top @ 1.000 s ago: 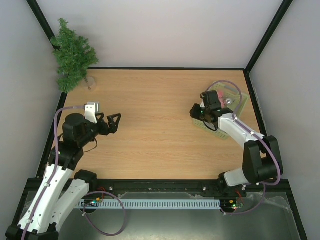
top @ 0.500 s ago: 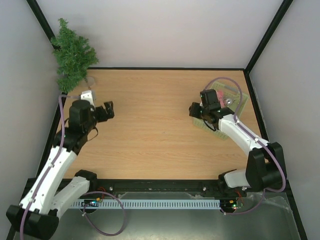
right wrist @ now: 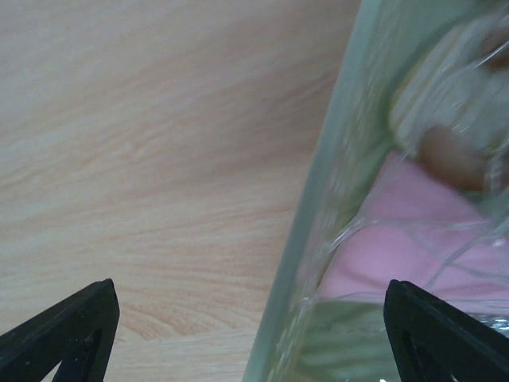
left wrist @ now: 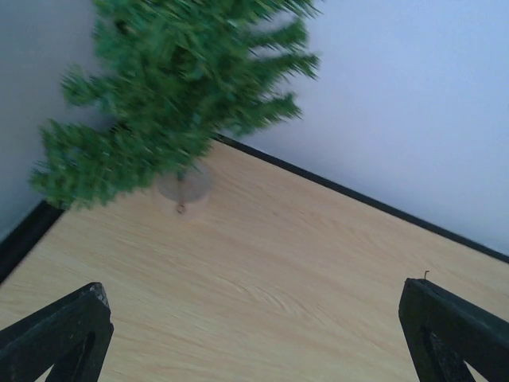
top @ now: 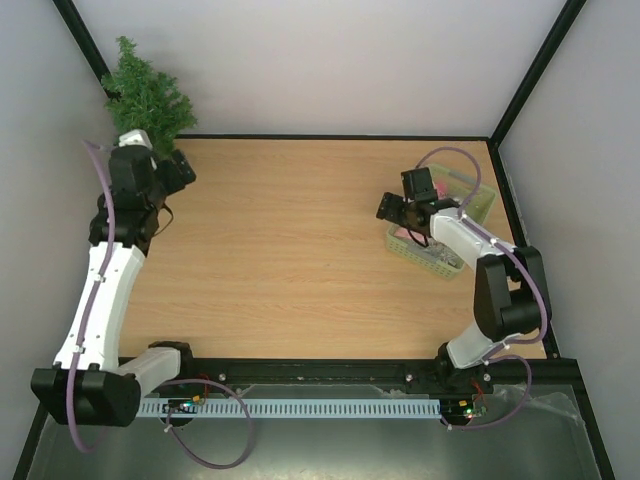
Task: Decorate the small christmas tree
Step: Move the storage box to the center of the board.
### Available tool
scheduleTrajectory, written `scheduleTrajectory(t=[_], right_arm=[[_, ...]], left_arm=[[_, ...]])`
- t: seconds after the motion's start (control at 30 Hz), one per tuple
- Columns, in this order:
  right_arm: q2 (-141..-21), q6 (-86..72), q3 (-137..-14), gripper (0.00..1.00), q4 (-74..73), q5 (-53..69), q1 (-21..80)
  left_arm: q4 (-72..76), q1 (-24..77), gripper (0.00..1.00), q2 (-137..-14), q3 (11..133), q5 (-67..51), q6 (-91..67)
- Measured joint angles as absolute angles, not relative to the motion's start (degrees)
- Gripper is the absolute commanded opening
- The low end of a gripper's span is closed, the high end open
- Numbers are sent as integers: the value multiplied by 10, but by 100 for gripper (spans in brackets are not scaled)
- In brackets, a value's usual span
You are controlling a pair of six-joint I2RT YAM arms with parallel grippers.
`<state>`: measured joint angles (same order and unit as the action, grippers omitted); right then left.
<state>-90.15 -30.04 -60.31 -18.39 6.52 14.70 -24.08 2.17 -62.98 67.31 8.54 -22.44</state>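
The small christmas tree (top: 150, 100) stands upright in the far left corner, bushy and dark green. In the left wrist view the tree (left wrist: 175, 103) rises from a pale round base (left wrist: 184, 185). My left gripper (top: 178, 165) hovers just in front of it, fingers wide open with only bare tabletop between them (left wrist: 254, 326). My right gripper (top: 395, 210) is open over the near-left rim of a pale green basket (top: 445, 262). In the right wrist view the basket's rim (right wrist: 318, 223) runs between the open fingers (right wrist: 250, 326), with a pink ornament (right wrist: 421, 247) under clear plastic inside.
The wooden table is framed by black rails and white walls at the back and sides. The basket sits near the right wall. Purple cables loop off both arms.
The left arm swung from the table's left middle up to the tree. The right gripper opened from nearly shut and shifted slightly toward the basket's far-left rim.
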Motion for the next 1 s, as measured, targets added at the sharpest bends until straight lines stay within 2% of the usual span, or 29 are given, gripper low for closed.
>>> scheduleTrajectory(t=[0.17,0.37,0.53,0.73,0.9,1.0], right_arm=[[-917,-298,-564,86,-165,127,154],[-908,-286,-532,81,-152,170,187],[-881,-274,-512,78,-152,196,198],[-832,-269,-511,83,-166,204,200],[-778,-270,-510,84,-179,196,202],[-750,-271,-508,84,-180,197,203]], left_arm=[[-241,-35,100,-657,699,86,-218],[-219,-87,99,-736,788,89,-207],[-164,-107,92,-806,857,81,-190],[-121,-110,87,-913,955,64,-173],[-102,-114,86,-1001,1038,51,-155],[-97,-116,81,-1047,1088,47,-142]])
